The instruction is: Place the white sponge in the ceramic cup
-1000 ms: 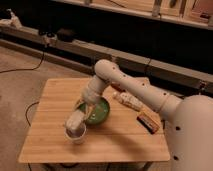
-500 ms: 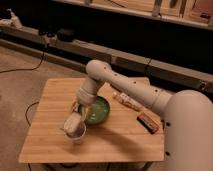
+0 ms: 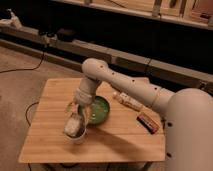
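Note:
The white sponge (image 3: 73, 125) is a pale block sitting tilted at the mouth of the ceramic cup (image 3: 78, 137), a small white round cup near the front left of the wooden table (image 3: 50, 135). My gripper (image 3: 76, 120) hangs straight above the cup, reaching down from the white arm (image 3: 122, 82). It is open by the sponge, whose lower part is at the cup's rim. How deep the sponge reaches inside the cup is hidden.
A green bowl (image 3: 99, 110) stands right behind and to the right of the cup, close to the gripper. A long white packet (image 3: 127, 100) lies further right, and a brown-orange bar (image 3: 149, 122) lies near the right edge. The robot's body (image 3: 190, 135) fills the right side.
The arm's elbow has swung slightly left over the last second. The gripper has stayed over the cup, barely shifting.

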`<state>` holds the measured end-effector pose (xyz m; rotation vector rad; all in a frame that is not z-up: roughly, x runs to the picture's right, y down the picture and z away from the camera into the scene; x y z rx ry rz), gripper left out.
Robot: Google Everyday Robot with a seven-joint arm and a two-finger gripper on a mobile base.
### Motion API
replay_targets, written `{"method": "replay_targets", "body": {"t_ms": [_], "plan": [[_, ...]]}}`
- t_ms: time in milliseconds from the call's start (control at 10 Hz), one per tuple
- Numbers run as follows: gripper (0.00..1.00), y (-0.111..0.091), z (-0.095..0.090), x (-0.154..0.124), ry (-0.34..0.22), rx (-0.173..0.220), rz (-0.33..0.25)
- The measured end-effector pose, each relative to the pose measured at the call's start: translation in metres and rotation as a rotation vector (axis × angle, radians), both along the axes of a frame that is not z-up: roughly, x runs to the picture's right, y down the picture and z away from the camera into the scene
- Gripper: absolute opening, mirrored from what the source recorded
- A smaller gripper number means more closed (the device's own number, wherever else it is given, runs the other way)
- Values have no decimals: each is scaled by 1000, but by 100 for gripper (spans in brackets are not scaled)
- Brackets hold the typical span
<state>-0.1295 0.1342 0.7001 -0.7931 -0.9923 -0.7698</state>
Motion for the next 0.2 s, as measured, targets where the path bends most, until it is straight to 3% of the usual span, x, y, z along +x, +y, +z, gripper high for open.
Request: {"method": "replay_targets", "body": {"t_ms": [200], "plan": [[77, 1, -2, 1, -3, -2, -5]]}}
